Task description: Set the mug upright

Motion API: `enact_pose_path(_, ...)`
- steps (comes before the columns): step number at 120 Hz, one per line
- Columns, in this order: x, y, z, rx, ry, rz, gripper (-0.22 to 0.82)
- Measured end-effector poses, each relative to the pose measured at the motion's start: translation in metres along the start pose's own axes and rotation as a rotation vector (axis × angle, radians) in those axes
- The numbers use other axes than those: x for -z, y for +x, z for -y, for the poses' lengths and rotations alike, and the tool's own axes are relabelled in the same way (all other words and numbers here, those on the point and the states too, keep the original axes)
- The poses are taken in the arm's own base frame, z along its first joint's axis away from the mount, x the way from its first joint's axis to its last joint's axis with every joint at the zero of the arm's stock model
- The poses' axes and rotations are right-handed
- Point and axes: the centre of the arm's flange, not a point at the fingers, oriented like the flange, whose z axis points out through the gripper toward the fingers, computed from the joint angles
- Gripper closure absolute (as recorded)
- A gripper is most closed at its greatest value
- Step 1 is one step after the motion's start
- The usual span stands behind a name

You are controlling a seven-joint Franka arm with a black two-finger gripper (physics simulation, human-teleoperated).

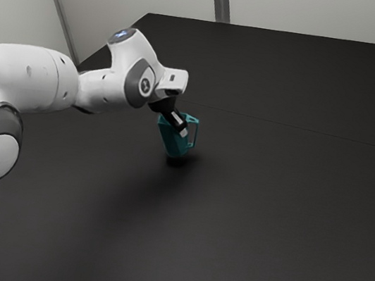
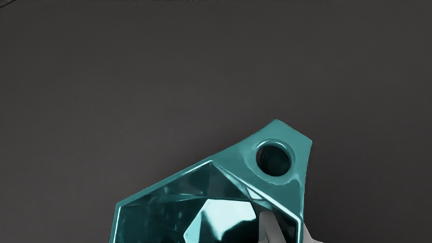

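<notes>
In the exterior view, the gripper (image 1: 182, 130) points down at a slant against the teal mug (image 1: 170, 140), in the middle of the table. The mug leans, its narrower base low over a dark shadow and its handle toward the exterior view's right. In the wrist view, the faceted mug (image 2: 273, 130) has its mouth facing the camera, with a round hole in the flat top beside the rim. There the gripper (image 2: 291, 231) is shut on the mug's wall, one finger inside the mouth and the other outside. Whether the base touches the table is unclear.
The dark table (image 1: 268, 217) extends around the mug on every side. Behind it in the exterior view stand a dark upright panel (image 1: 276, 76) and pale walls (image 1: 322, 12). The arm reaches in from the exterior view's left.
</notes>
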Motion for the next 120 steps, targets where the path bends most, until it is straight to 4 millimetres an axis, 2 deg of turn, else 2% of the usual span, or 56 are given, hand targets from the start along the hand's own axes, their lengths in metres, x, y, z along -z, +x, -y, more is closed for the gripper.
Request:
enact_pose_path(17,-0.008,0.003,0.002,-0.048,0.017,-0.020,0.79)
enact_pose_path(34,-0.033,-0.002,0.005,-0.087,0.025,0.005,0.79)
enact_pose_path(51,-0.037,-0.002,0.006,-0.126,0.032,0.006,0.79)
enact_pose_path(71,-0.034,0.001,0.004,-0.171,0.033,0.000,0.42)
enact_pose_path(83,-0.030,0.003,0.004,-0.192,0.034,-0.006,0.26)
enact_pose_path(99,-0.020,0.005,0.004,-0.212,0.035,-0.020,0.14)
enact_pose_path(120,-0.002,0.007,0.002,-0.222,0.024,-0.027,0.06)
